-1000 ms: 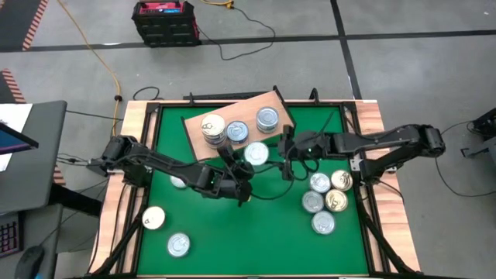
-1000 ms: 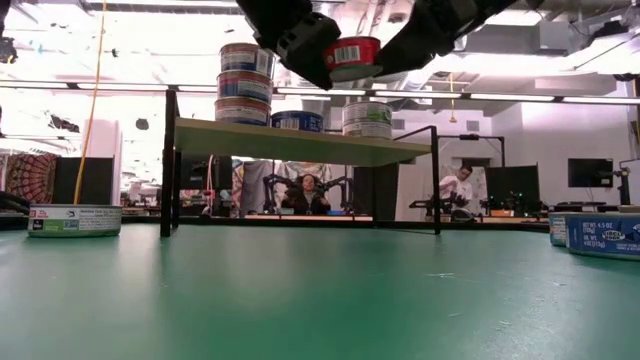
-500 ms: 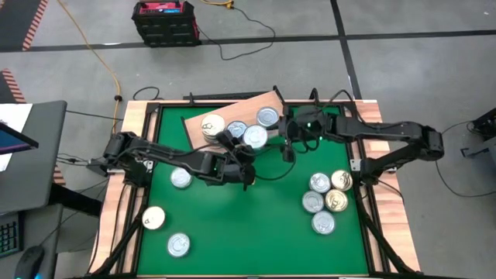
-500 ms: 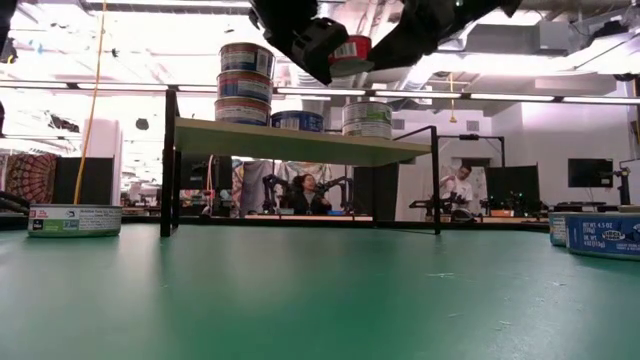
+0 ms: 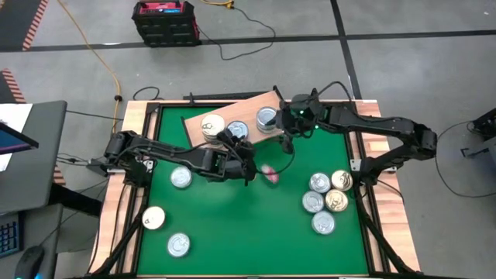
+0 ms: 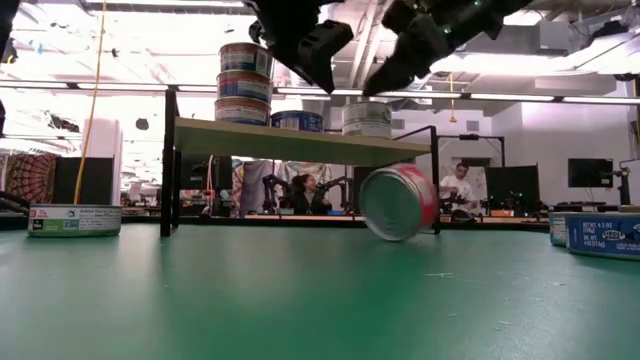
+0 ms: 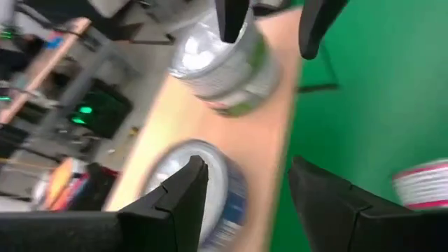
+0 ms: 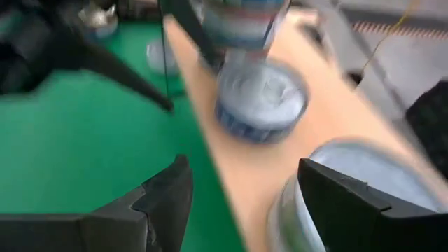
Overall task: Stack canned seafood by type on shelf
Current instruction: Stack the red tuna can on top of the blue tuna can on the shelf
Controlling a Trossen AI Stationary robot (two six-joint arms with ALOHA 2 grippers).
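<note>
Red-labelled tin (image 6: 398, 203) on edge on green worktop (image 5: 256, 225), tilted, beside shelf (image 5: 195, 122); lid faces camera, axis near level; left end effector (image 5: 249, 165) open, empty, well above it; right end effector (image 5: 286, 142) open, empty, over shelf edge.

I am viewing the green table (image 5: 232, 232), which is carrying the shelf (image 5: 203, 118) at its far edge. Sitting on the shelf are a three-tin stack (image 6: 246, 83), a blue tin (image 5: 237, 130) and a silver-lidded two-tin (image 5: 266, 118) stack. A red-labelled tin (image 6: 398, 202) is tilting on edge on the table, beside five clustered tins (image 5: 325, 198).
</note>
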